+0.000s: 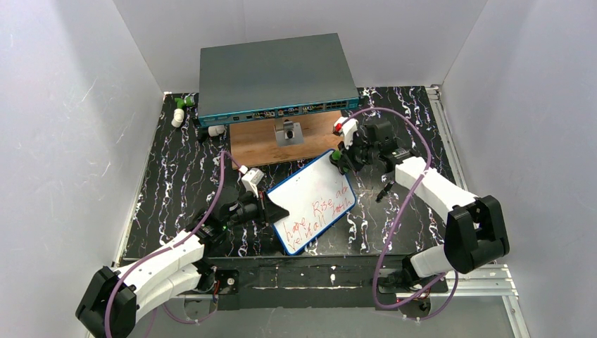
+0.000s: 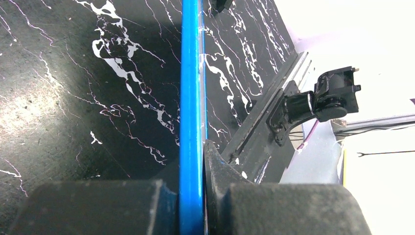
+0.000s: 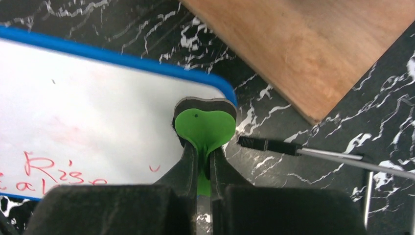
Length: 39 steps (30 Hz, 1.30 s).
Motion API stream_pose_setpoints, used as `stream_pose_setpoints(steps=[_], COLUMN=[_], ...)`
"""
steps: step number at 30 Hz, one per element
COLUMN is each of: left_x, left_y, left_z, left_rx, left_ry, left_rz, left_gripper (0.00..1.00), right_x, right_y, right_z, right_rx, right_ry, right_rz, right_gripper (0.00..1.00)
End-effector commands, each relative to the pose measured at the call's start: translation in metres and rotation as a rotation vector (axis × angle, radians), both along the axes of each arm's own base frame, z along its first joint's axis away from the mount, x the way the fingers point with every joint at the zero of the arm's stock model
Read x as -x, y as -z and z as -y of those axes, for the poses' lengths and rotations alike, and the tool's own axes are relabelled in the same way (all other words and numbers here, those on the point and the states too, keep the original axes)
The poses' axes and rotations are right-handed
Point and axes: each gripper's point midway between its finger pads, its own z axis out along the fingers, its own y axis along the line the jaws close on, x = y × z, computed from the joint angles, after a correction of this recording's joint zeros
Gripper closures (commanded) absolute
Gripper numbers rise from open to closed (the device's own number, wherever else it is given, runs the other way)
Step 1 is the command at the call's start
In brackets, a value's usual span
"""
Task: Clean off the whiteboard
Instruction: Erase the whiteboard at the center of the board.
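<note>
Overhead, lettered whiteboard [image 1: 313,201], edge-on in left pincer [image 2: 192,171]

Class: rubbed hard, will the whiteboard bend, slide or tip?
The whiteboard is probably stiff: its blue edge runs straight through the left gripper. Thin, so likely light. Pinched at one edge only, it may pivot under the eraser.

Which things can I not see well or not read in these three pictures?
- Writing: top view, too small to read; right wrist view, cut off by the picture edges.
- Whiteboard face: left wrist view shows only the blue frame edge-on, in the left pincer.
- Eraser underside: right wrist view, hidden by its own green top in the right pincer; contact with board unclear.
</note>
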Motion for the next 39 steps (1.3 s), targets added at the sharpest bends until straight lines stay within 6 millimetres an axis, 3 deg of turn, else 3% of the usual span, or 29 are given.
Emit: stream_pose_setpoints(steps=[1, 5, 8, 11, 15, 18, 23, 31, 35, 39], left_x=[0.026, 0.026, 0.026, 0.026, 0.026, 0.027, 0.027, 0.028, 0.027, 0.027], left_y=[0.013, 0.013, 0.014, 0.015, 0.015, 0.014, 0.014, 0.013, 0.014, 0.014], left_z=[0.002, 0.003, 0.003, 0.003, 0.003, 0.003, 0.003, 0.004, 0.004, 0.004], left_rx=[-0.033, -0.033, -0.033, -0.036, -0.035, -0.035, -0.034, -0.033, -0.034, -0.037], left_ry=[0.129, 0.135, 0.137, 0.137, 0.137, 0.138, 0.138, 0.142, 0.141, 0.144], left_rz=[-0.03, -0.029, -0.032, -0.036, -0.037, -0.037, -0.036, -0.029, -0.029, -0.032], left_gripper=[1.0, 1.0, 1.0, 1.0, 1.0, 1.0, 1.0, 1.0, 1.0, 1.0], right_x=[0.027, 0.049, 0.05, 0.036, 0.001, -0.016, -0.011, 0.048, 0.067, 0.055], right_y=[0.043, 0.05, 0.042, 0.022, -0.018, -0.028, -0.006, 0.055, 0.062, 0.046], right_z=[0.017, 0.022, 0.016, 0.004, -0.01, -0.014, -0.009, 0.02, 0.025, 0.018], right_rx=[0.101, 0.111, 0.084, 0.033, -0.019, -0.028, -0.003, 0.121, 0.139, 0.114], right_ry=[-0.036, -0.081, -0.104, -0.1, -0.053, -0.017, -0.003, -0.092, -0.143, -0.133], right_rz=[-0.082, -0.123, -0.117, -0.089, -0.004, 0.015, -0.025, -0.146, -0.174, -0.143], right_gripper=[0.99, 0.99, 0.99, 0.99, 0.99, 0.99, 0.99, 0.99, 0.99, 0.99])
